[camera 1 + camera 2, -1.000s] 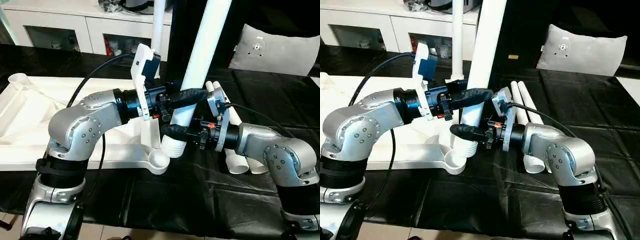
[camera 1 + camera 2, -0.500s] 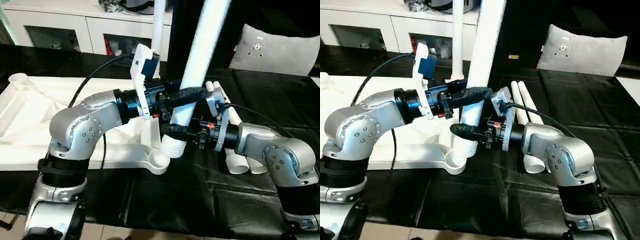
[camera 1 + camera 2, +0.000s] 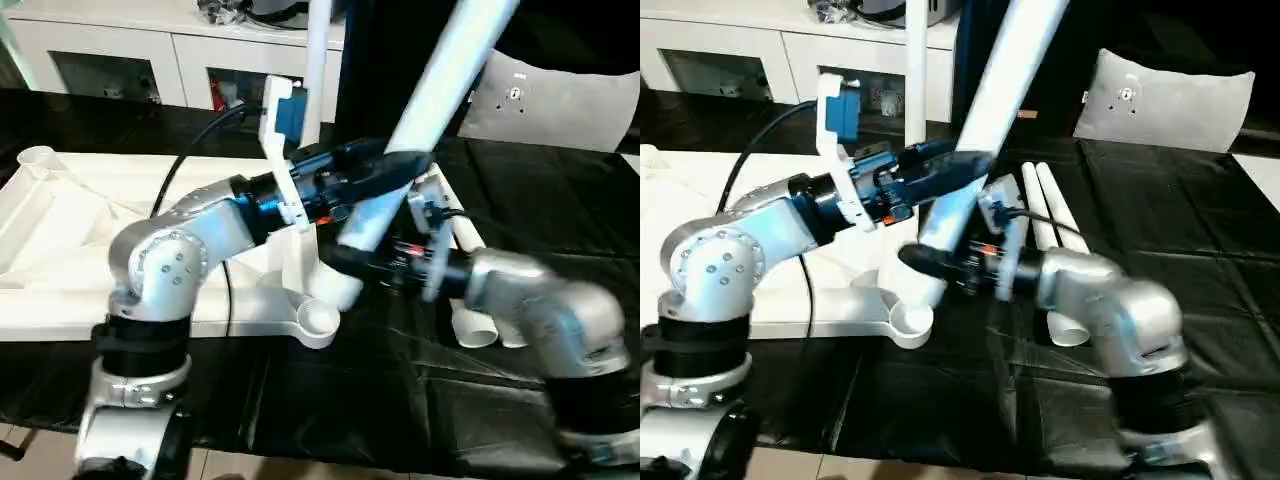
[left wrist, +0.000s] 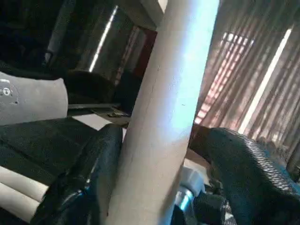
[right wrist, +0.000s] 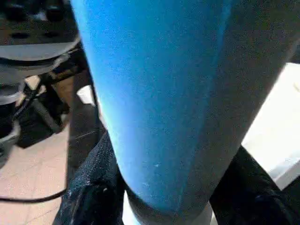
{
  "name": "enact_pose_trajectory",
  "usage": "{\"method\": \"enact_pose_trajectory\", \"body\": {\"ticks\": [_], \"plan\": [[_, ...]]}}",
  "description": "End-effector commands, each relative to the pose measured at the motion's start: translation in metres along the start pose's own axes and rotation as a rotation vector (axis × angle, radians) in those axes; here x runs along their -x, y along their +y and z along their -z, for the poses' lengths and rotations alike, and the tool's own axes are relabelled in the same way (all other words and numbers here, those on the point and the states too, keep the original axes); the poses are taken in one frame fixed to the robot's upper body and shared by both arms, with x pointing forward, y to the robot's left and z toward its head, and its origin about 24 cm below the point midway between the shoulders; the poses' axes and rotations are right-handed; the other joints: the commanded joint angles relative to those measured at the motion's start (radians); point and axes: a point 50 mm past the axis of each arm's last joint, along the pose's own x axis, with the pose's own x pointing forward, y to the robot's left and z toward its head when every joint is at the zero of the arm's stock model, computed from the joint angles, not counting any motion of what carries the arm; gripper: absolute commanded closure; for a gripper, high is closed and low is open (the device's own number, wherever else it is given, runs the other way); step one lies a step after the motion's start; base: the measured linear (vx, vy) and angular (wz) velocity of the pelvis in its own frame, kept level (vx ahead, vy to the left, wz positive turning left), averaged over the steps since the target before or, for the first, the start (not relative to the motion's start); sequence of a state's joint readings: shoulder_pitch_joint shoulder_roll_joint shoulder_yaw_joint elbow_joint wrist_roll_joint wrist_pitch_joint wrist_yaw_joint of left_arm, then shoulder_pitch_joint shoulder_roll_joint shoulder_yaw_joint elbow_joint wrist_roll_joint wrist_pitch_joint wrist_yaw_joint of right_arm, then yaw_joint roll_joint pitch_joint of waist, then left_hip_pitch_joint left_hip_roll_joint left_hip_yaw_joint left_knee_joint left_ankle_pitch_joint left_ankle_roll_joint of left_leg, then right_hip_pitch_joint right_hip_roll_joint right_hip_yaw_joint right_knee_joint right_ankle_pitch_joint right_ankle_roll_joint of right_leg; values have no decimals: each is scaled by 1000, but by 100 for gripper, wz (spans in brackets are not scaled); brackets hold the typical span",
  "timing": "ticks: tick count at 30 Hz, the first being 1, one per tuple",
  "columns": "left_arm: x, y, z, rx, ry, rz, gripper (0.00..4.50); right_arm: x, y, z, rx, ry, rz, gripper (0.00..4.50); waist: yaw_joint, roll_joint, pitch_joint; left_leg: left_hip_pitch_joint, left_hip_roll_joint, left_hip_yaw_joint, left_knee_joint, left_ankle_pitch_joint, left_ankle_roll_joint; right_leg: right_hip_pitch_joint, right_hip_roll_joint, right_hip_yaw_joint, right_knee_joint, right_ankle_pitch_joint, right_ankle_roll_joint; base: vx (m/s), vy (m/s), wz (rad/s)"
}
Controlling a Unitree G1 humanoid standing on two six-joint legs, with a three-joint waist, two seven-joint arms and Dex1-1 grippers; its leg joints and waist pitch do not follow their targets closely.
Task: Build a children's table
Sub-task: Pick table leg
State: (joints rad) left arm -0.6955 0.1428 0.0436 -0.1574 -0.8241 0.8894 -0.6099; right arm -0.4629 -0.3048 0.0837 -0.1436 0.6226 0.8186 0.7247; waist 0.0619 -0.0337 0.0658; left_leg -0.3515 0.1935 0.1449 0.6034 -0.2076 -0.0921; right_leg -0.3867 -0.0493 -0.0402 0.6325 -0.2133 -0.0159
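Note:
The children's table top (image 3: 60, 230) lies upside down, ribbed side up, with its near corner socket (image 3: 318, 320) open. One white leg (image 3: 318, 50) stands in a far socket. Another leg (image 3: 440, 80) leans steeply to the right, its lower end just above and right of the near socket. My left gripper (image 3: 395, 170) is open around this leg's middle: one finger (image 4: 89, 187) lies against it, the other finger (image 4: 243, 173) stands off it. My right gripper (image 3: 340, 258) is shut on the leg (image 5: 159, 93) near its lower end.
Two spare legs (image 3: 470, 320) lie side by side on the black cloth behind my right forearm. A grey-white cushion (image 3: 560, 100) rests at the back right. A white cabinet (image 3: 150, 50) runs along the back left.
The held leg has tipped from nearly upright to a steep lean to the right. My left gripper has opened and risen a little. My right gripper has stayed almost in place.

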Motion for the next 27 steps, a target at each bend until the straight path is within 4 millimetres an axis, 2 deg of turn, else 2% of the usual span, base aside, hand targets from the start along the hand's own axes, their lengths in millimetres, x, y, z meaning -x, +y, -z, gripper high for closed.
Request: {"method": "enact_pose_trajectory", "body": {"ticks": [1, 2, 3, 4, 5, 6, 7, 8, 9, 11, 12, 13, 15, 16, 17, 18, 20, 21, 22, 24, 25, 26, 27], "plan": [[-8, -17, -2, -26, -8, 107, 84, -1, -5, 6, -17, 31, 47, 259, 4, -3, -76, -6, 18, 11, -56, 16, 4, 67, -64, 44, -61, 0, -204, 0, 0, 0], [-4, -16, -4, -47, -14, 106, 72, -2, -5, 6, -8, 18, 59, 259, 7, 16, -76, -6, 18, 8, -56, 14, 1, 65, -66, 43, -60, 1, -205, 0, 0, 0], [1, -15, -9, -58, -32, 104, 56, -2, -7, 6, 0, -4, 98, 259, 2, 7, -76, -7, 17, 11, -56, 9, 0, 66, -64, 44, -63, 7, -202, 0, 0, 0], [6, -14, -12, -65, -44, 103, 56, -2, -9, 6, 4, -20, 125, 259, 4, 12, -76, -5, 17, 10, -57, 8, -4, 65, -65, 44, -62, 7, -202, 0, 0, 0], [10, -13, -15, -67, -55, 103, 51, -1, -10, 6, 8, -34, 157, 259, 1, 10, -76, -5, 16, 10, -58, 5, -11, 65, -63, 43, -62, 6, -201, 0, 0, 0], [13, -13, -17, -67, -59, 102, 37, -1, -12, 6, 10, -48, 183, 259, 3, 16, -76, -2, 17, 9, -58, 3, -16, 63, -64, 43, -61, 7, -203, 0, 0, 0], [14, -13, -17, -67, -59, 102, 37, -1, -12, 7, 11, -53, 191, 259, 2, 13, -76, -5, 16, 10, -59, 8, -22, 65, -63, 43, -61, 14, -204, 0, 0, 0], [20, -14, -18, -70, -56, 106, 13, 1, -14, 8, 18, -60, 229, 259, 1, 15, -77, -2, 17, 10, -59, 3, -30, 64, -62, 43, -60, 20, -210, 0, 0, 0], [27, -14, -17, -78, -40, 109, 13, 3, -16, 10, 30, -62, 270, 259, 2, 29, -77, -1, 18, 9, -58, 2, -38, 60, -63, 42, -58, 33, -212, 0, 0, 0], [38, -14, -14, -95, 4, 101, 1, 7, -17, 14, 35, -67, 317, 259, -3, 17, -75, -3, 15, 10, -61, -10, -38, 64, -58, 42, -59, 32, -204, 0, 0, 0], [41, -14, -12, -103, 25, 94, 1, 8, -17, 15, 32, -70, 328, 259, -2, 19, -75, -3, 15, 10, -61, -13, -37, 65, -60, 43, -59, 23, -199, 0, 0, 0], [43, -12, -9, -116, 54, 81, 0, 9, -17, 15, 23, -77, 336, 259, -4, 16, -73, -2, 15, 12, -62, -26, -34, 63, -59, 43, -64, -12, -187, 0, 0, 0], [48, -9, -4, -143, 115, 53, 0, 11, -17, 16, 6, -89, 353, 259, -5, 23, -72, 0, 16, 11, -66, -45, -34, 59, -59, 43, -65, -58, -167, 0, 0, 0], [61, -1, 6, -209, 247, -10, 0, 14, -15, 18, -4, -112, 389, 259, -4, 22, -71, 2, 18, 9, -67, -48, -34, 58, -61, 42, -69, -75, -160, 0, 0, 0], [69, 3, 9, -233, 300, -38, 0, 15, -14, 19, 1, -116, 400, 259, -8, 24, -69, -1, 17, 9, -70, -56, -38, 58, -58, 44, -67, -95, -141, 0, 0, 0], [69, 3, 9, -233, 300, -38, 0, 15, -14, 19, 1, -116, 400, 259, -7, 28, -70, 4, 18, 9, -69, -59, -43, 55, -59, 44, -69, -100, -133, 0, 0, 0], [89, 9, 18, -299, 425, -81, 0, 19, -12, 22, 37, -163, 455, 259, -6, 28, -69, 1, 19, 7, -71, -61, -45, 52, -62, 44, -74, -111, -128, 0, 0, 0], [90, 9, 19, -304, 433, -82, 0, 19, -11, 22, 39, -166, 457, 259, -9, 29, -68, 1, 18, 9, -71, -65, -51, 52, -61, 45, -71, -113, -124, 0, 0, 0], [98, 11, 26, -333, 492, -92, 0, 21, -11, 25, 49, -175, 472, 259, -10, 35, -69, 4, 19, 7, -72, -78, -57, 49, -61, 44, -71, -106, -134, 0, 0, 0], [106, 12, 33, -351, 544, -94, 0, 23, -10, 29, 58, -172, 486, 259, -10, 39, -67, 6, 20, 7, -74, -100, -60, 47, -60, 43, -72, -108, -141, 0, 0, 0], [111, 14, 37, -351, 576, -93, 0, 24, -10, 30, 70, -165, 493, 259, -12, 38, -67, 5, 20, 8, -74, -103, -62, 48, -59, 44, -69, -104, -144, 0, 0, 0], [118, 18, 45, -356, 633, -98, 29, 24, -11, 33, 80, -152, 498, 259, -9, 40, -67, 7, 19, 8, -75, -105, -63, 46, -59, 44, -69, -101, -149, 0, 0, 0], [118, 18, 45, -356, 633, -98, 29, 24, -11, 33, 80, -152, 498, 259, -8, 39, -66, 6, 18, 7, -75, -109, -61, 46, -60, 44, -71, -107, -149, 0, 0, 0]]}}
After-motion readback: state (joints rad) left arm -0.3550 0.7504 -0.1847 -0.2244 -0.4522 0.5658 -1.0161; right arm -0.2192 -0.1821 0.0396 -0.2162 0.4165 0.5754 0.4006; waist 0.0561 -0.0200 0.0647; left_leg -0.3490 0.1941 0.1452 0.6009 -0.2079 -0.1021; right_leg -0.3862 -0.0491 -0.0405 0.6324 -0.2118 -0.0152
